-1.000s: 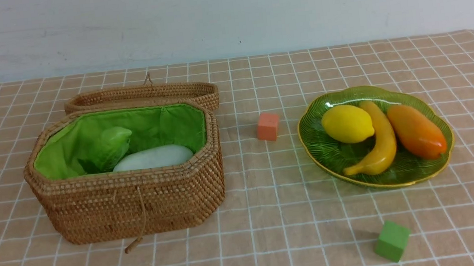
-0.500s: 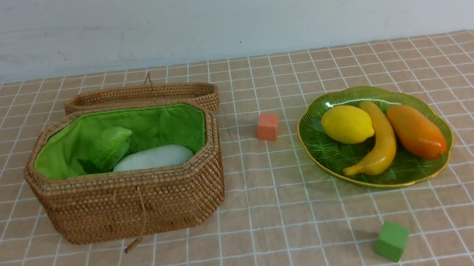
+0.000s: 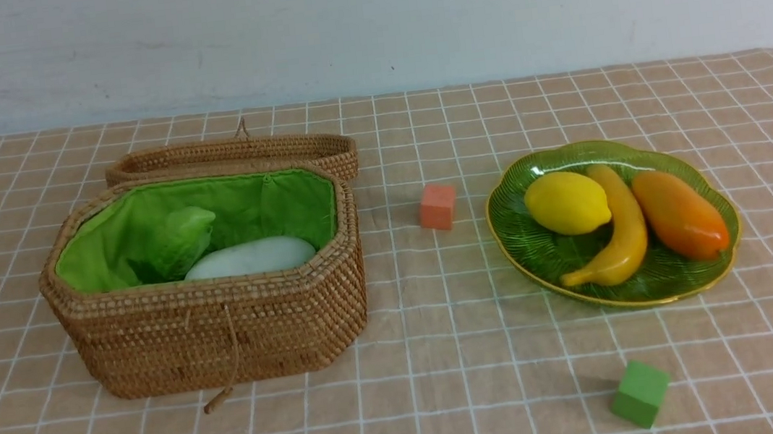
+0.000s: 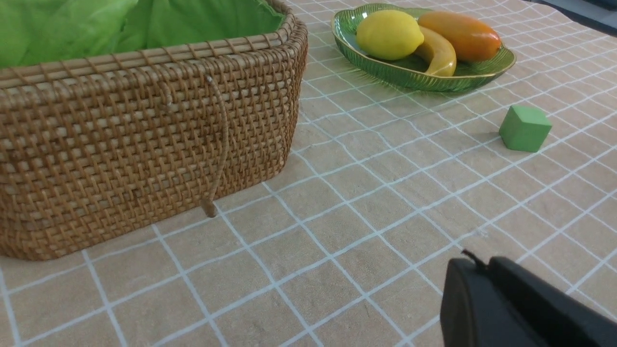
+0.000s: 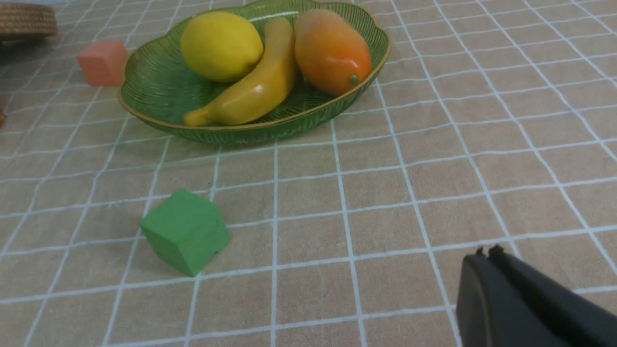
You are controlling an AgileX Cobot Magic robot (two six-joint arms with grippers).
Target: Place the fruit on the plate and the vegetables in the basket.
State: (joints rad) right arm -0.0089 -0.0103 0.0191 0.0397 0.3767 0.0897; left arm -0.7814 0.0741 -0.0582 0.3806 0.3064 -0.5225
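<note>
The lemon (image 3: 566,202), banana (image 3: 614,232) and mango (image 3: 679,214) lie side by side in the green plate (image 3: 663,280) at the right. The open wicker basket (image 3: 217,331) at the left holds the white radish (image 3: 250,257) with a rounded green vegetable (image 3: 179,240); other vegetables are hidden. Neither gripper shows in the front view. My left gripper (image 4: 475,264) is shut and empty, low over the cloth near the basket (image 4: 120,144). My right gripper (image 5: 486,255) is shut and empty, near the table's front, apart from the plate (image 5: 159,91).
An orange cube (image 3: 437,206) sits between basket and plate. A green cube (image 3: 639,393) lies near the front, below the plate. The basket's lid (image 3: 234,154) lies open behind it. A checked tan cloth (image 3: 446,356) covers the table.
A dark bit of the right arm at the front view's right edge one second ago has gone out of view. Nothing else has moved.
</note>
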